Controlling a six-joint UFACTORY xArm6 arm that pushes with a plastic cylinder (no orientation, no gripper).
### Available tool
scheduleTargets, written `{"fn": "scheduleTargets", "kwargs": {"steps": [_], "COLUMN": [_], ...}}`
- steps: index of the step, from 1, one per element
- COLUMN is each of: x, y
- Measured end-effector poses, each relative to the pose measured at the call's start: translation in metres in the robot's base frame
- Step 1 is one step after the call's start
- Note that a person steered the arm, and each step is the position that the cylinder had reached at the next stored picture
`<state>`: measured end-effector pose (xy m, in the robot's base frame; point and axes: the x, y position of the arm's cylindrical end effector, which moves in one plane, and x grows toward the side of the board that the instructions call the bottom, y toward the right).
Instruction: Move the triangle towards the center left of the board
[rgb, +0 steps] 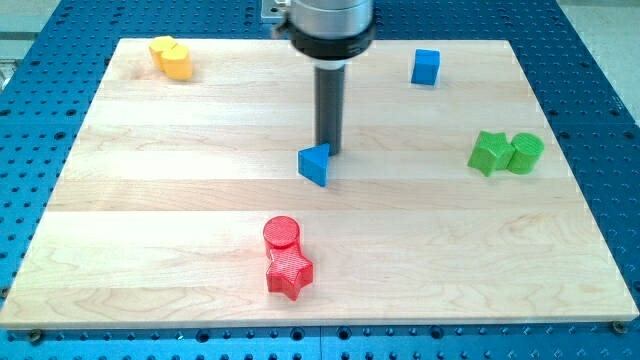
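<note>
A blue triangle block (314, 164) lies near the middle of the wooden board (150, 200). My tip (329, 151) stands just to the triangle's upper right, touching or almost touching its top corner. The dark rod rises from there to the arm's mount at the view's top.
Two yellow blocks sit touching at the top left. A blue cube (426, 67) sits at the top right. A green star (489, 152) and green cylinder (525, 153) touch at the right. A red cylinder (281, 235) and red star (289, 272) touch at the bottom centre.
</note>
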<state>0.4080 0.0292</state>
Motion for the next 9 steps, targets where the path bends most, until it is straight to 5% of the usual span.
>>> {"fn": "scheduleTargets", "kwargs": {"steps": [1, 2, 4, 6, 9], "x": [0.043, 0.062, 0.031, 0.019, 0.035], "y": [0.051, 0.022, -0.011, -0.138, -0.221]}}
